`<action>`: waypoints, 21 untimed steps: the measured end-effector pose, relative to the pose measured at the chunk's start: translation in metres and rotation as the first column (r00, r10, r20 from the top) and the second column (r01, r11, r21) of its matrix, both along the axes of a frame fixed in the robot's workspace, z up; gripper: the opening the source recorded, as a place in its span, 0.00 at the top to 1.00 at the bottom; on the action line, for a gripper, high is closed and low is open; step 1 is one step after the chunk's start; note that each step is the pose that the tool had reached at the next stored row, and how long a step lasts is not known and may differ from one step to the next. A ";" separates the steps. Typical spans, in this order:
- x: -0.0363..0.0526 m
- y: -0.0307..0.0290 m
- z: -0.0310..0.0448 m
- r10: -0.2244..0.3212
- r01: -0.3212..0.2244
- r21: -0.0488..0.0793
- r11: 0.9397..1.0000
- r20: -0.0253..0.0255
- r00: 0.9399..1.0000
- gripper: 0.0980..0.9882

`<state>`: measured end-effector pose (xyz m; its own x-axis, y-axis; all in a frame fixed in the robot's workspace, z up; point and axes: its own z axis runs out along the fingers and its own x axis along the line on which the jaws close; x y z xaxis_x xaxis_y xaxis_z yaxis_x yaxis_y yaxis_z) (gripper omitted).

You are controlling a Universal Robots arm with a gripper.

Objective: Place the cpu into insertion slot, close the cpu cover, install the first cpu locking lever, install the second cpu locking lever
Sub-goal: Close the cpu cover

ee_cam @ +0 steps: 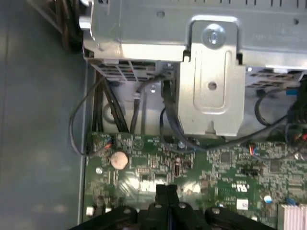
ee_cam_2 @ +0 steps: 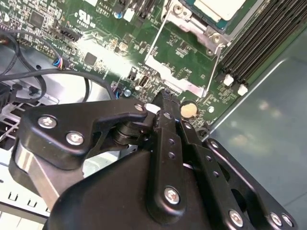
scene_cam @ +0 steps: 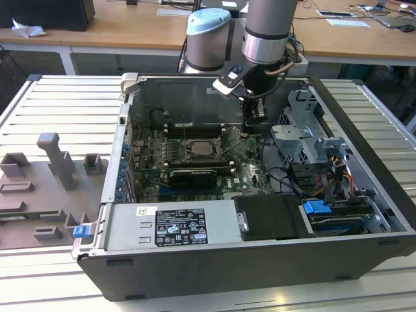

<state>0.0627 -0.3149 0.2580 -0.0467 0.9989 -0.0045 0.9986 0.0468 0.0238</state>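
Black matte pincer [ee_cam: 166,188], fingers pressed together on nothing, hangs over the glossy green circuit board [ee_cam: 216,163]; the pale, flat square cpu [ee_cam_2: 219,5] lies nearby.

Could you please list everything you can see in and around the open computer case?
computer case: one, dark grey, open on the slatted table
motherboard: one, green, inside the case
cpu: one, pale silver, on the motherboard
coin battery: one, silver, near the motherboard's edge
long card: one, black, on the motherboard
power supply: one, grey, inside the case
drive cage: one, silver, exterior view's right
fixtures: several, grey, exterior view's left
arm: one, grey, above the case
gripper: one, black, fingers together over the motherboard
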 end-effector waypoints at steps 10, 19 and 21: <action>-0.0023 0.0001 -0.0074 0.000 0.000 0.000 1.000 -0.012 1.000 0.99; -0.0244 0.0001 -0.0062 0.000 0.000 0.000 1.000 -0.015 1.000 0.99; -0.0311 0.0001 -0.0064 0.000 0.000 0.000 1.000 -0.015 1.000 0.99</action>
<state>0.0317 -0.3147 0.2516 -0.0467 0.9989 -0.0037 0.9989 0.0467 0.0089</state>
